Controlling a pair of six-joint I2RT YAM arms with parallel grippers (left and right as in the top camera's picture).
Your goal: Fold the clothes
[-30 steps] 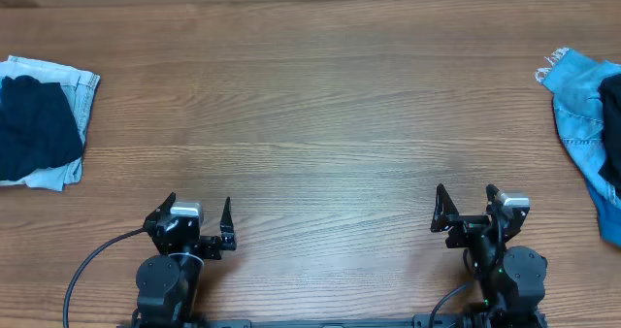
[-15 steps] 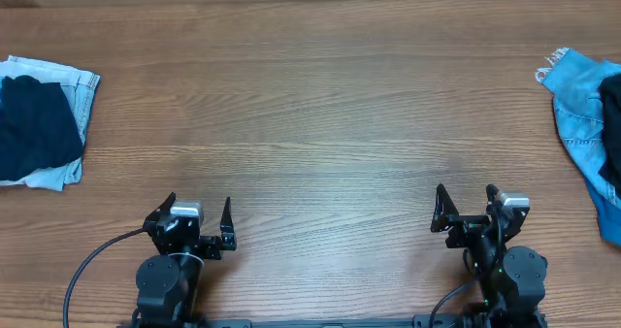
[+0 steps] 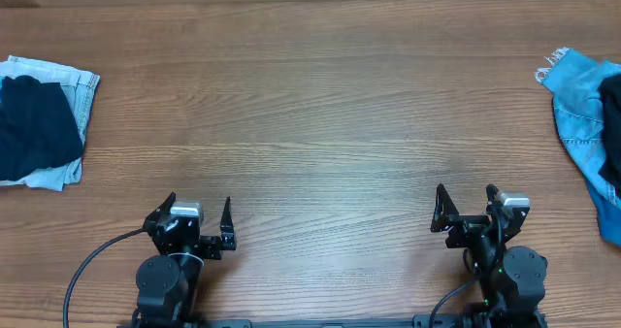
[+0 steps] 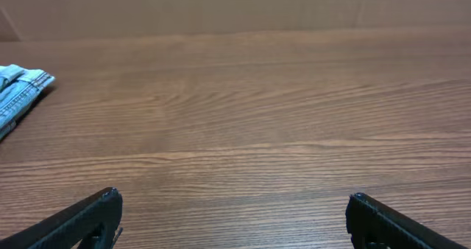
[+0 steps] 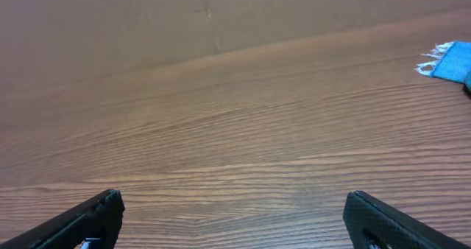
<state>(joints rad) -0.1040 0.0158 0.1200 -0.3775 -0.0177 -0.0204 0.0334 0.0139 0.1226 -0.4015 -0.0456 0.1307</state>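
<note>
Both arms are sitting at the near edge of the worktop (image 3: 320, 105). The left gripper (image 3: 199, 202) and right gripper (image 3: 466, 191) are holding their fingers spread fully wide, gripping nothing. A black garment (image 3: 611, 124) is lying on bright blue denim (image 3: 579, 105) at far right, partly out of frame. A folded dark garment (image 3: 34, 124) is resting on pale denim (image 3: 85, 85) at far left.

Two claws (image 3: 199, 204) (image 3: 466, 192), two denim garments (image 3: 85, 83) (image 3: 577, 105), two dark cloths (image 3: 34, 124) (image 3: 613, 124), one table (image 3: 320, 105).

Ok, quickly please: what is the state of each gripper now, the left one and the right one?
Black two-finger left gripper: open, holding nothing.
Black two-finger right gripper: open, holding nothing.
</note>
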